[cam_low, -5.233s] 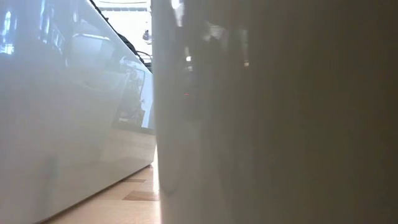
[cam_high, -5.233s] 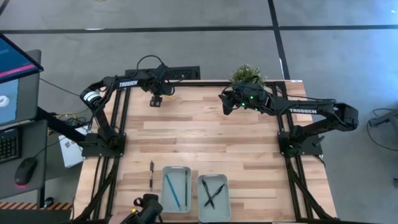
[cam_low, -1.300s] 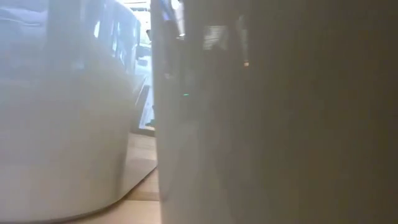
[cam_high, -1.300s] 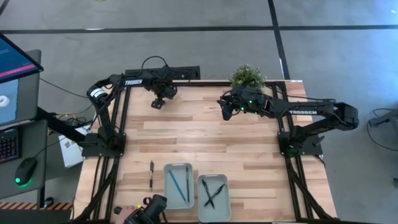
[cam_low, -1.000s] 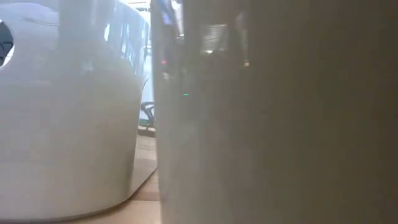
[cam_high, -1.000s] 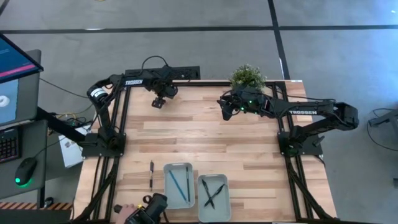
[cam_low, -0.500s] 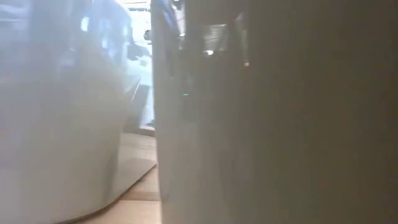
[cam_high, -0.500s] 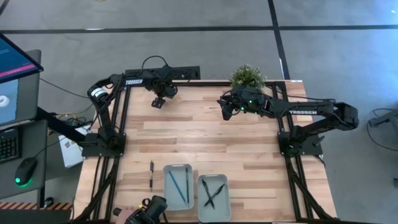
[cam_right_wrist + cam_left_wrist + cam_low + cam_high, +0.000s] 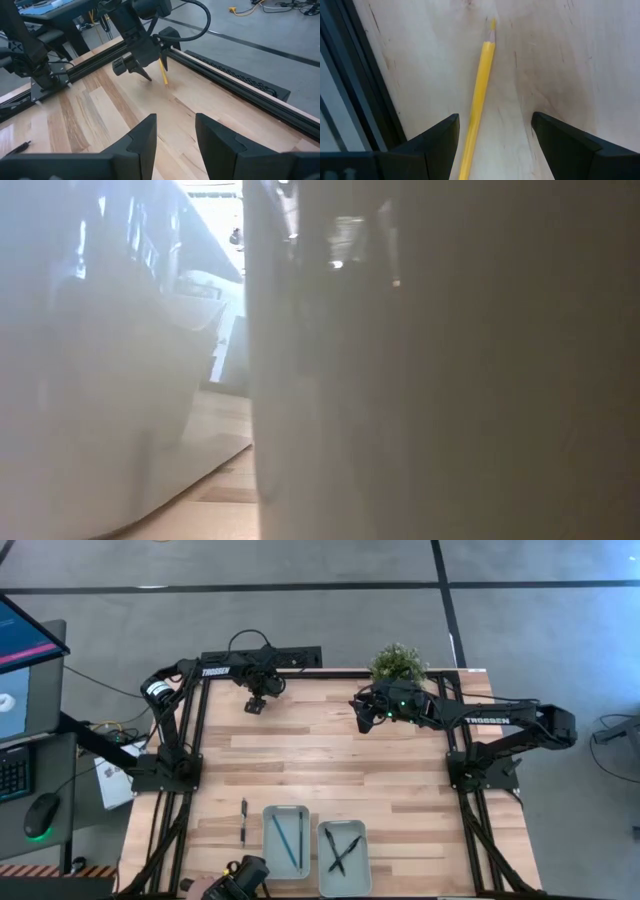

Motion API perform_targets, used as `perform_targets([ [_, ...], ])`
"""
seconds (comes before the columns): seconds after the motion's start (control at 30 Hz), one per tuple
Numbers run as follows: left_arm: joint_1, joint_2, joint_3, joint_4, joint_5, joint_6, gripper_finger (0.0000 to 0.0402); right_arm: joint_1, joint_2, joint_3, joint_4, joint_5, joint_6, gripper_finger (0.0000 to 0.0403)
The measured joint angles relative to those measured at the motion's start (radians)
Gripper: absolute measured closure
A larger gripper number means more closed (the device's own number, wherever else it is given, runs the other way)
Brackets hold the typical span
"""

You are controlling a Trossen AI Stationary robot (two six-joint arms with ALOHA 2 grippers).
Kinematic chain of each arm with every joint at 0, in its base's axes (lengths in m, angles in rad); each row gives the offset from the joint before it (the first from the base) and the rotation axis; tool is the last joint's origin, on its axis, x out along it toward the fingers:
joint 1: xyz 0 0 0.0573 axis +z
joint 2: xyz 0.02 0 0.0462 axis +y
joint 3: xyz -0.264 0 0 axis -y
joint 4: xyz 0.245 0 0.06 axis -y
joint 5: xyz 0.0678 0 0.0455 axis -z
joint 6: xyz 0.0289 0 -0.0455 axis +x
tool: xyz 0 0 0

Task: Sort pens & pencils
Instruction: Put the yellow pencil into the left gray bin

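Note:
A yellow pencil (image 9: 479, 95) lies flat on the wood by the table's far edge, also seen in the right wrist view (image 9: 163, 72). My left gripper (image 9: 495, 145) hovers over it, open, with a finger on either side and the pencil nearer one finger; no touch shows. From above the left gripper (image 9: 255, 703) covers the pencil. My right gripper (image 9: 175, 142) is open and waits at the far right (image 9: 364, 715). A blue stick and a dark one lie in the left tray. Crossed black pens (image 9: 342, 850) lie in the right tray. One black pen (image 9: 243, 820) lies on the table beside the left tray.
A black frame rail (image 9: 220, 75) runs along the far edge just behind the pencil. A potted plant (image 9: 398, 660) stands at the far edge near my right arm. A black device with a hand (image 9: 243, 875) sits at the near edge. Pale blurred surfaces (image 9: 120, 380) block the low view.
My left gripper has lowered and turned a little; my right arm has barely moved. The pale blurred shapes filling the low view have shifted.

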Motion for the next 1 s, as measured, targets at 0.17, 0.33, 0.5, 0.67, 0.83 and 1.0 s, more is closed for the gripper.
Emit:
perform_targets([
  [0.17, -0.001, 0.0, 0.0, -0.003, -0.001, -0.036, 0.0149, 0.0, 0.0, 0.0, 0.0, 0.0, 0.0, 0.0246],
  [0.33, -0.002, 0.002, 0.01, -0.015, 0.004, -0.062, 0.0149, 0.0, 0.0, 0.0, 0.0, 0.0, 0.0, 0.0246],
  [0.5, -0.005, 0.009, 0.062, -0.118, 0.122, -0.109, 0.0149, 0.0, 0.0, 0.0, 0.001, 0.0, 0.008, 0.0246],
  [0.67, -0.008, 0.006, 0.069, -0.115, 0.07, -0.086, 0.0149, 0.0, 0.0, 0.0, 0.001, 0.0, 0.008, 0.0246],
  [0.83, -0.01, 0.006, 0.071, -0.128, 0.044, -0.017, 0.0149, 0.001, 0.0, 0.0, 0.001, 0.0, 0.008, 0.0246],
  [1.0, -0.014, 0.005, 0.071, -0.149, -0.005, 0.059, 0.0149, 0.001, 0.0, 0.0, 0.0, 0.0, 0.008, 0.0246],
])
